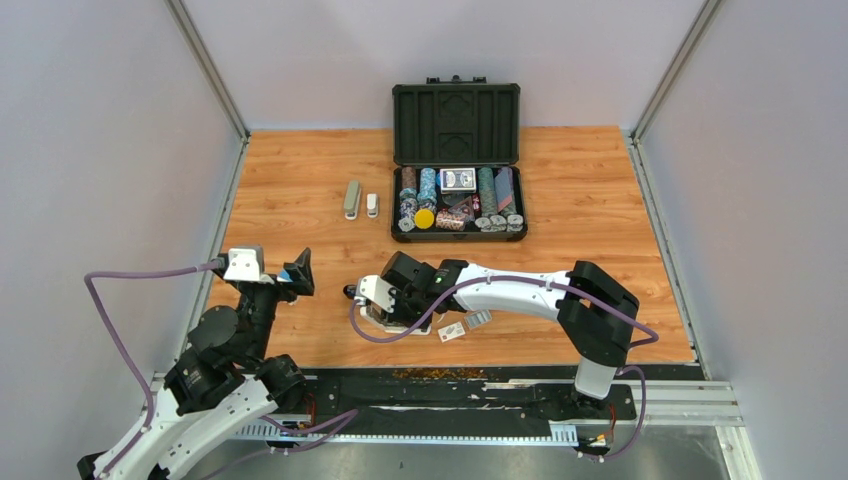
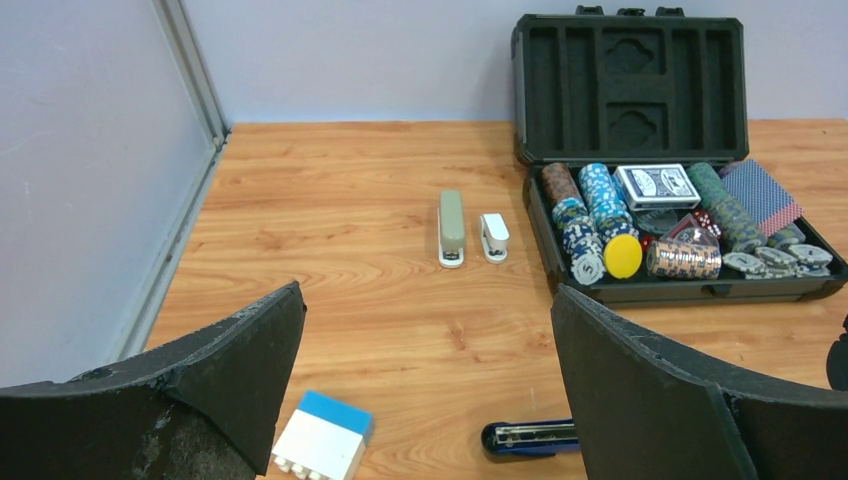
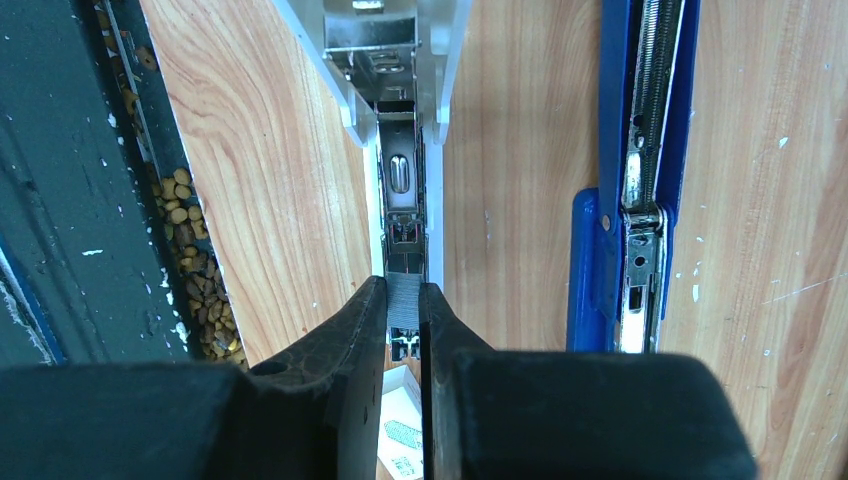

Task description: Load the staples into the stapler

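Pinching the staples, the right gripper held them just over the rail of the opened stapler by the counter's near edge. Seating them and closing it up seemed left to do. The left gripper gaped empty nearby.

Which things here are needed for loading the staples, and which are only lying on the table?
For the job:
- staples, pinched in the right gripper
- white stapler, lying open

Just lying about:
- blue stapler
- grey-olive stapler
- small white stapler
- poker chip case
- white and blue block
- small white box
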You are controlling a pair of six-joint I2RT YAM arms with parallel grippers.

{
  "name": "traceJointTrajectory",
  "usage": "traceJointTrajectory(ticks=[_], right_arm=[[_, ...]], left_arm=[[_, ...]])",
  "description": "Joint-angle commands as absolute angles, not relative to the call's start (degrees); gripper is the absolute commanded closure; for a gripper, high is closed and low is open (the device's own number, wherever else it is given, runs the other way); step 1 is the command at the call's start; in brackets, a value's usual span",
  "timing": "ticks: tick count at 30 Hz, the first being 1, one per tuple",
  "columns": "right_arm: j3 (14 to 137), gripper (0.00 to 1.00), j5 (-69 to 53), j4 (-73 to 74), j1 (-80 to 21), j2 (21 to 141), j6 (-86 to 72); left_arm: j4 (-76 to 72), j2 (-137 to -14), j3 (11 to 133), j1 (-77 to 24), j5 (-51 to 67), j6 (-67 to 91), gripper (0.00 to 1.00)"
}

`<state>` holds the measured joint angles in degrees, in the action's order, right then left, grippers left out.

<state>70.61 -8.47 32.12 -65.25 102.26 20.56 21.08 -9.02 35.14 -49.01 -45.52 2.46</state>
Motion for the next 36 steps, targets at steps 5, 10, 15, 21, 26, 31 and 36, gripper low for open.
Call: traceJointTrajectory(ticks=[5, 10, 15, 21, 26, 31, 36], right_arm=[[71.46, 0.96, -8.74, 31.38, -65.67, 103.13, 21.18], [71.35, 0.96, -8.31, 31.38, -65.69, 103.6, 21.23], [71.25, 0.96, -8.0, 31.38, -65.66, 103.67, 21.18], [71.61, 0.96, -8.26, 31.47, -65.74, 101.39, 20.96], [71.87, 0.96, -7.84, 31.7, -65.88, 98.94, 21.42], [71.64, 0.96, -6.68, 31.74, -65.94, 98.04, 22.36], [71.47, 0.97, -5.59, 31.93, -65.92, 99.23, 22.85]], left_arm=[[19.34, -9.97, 34.89, -48.69, -45.18, 2.46, 0.0], [19.33, -10.0, 34.9, -48.69, -45.18, 2.4, 0.0], [19.3, -9.95, 34.89, -48.74, -45.18, 2.45, 0.0], [19.34, -10.02, 34.89, -48.69, -45.18, 2.37, 0.0], [19.34, -10.03, 34.89, -48.6, -45.24, 2.37, 0.0], [19.29, -10.11, 34.85, -48.61, -45.2, 2.37, 0.0], [19.27, -10.21, 34.96, -48.58, -45.18, 2.37, 0.0]])
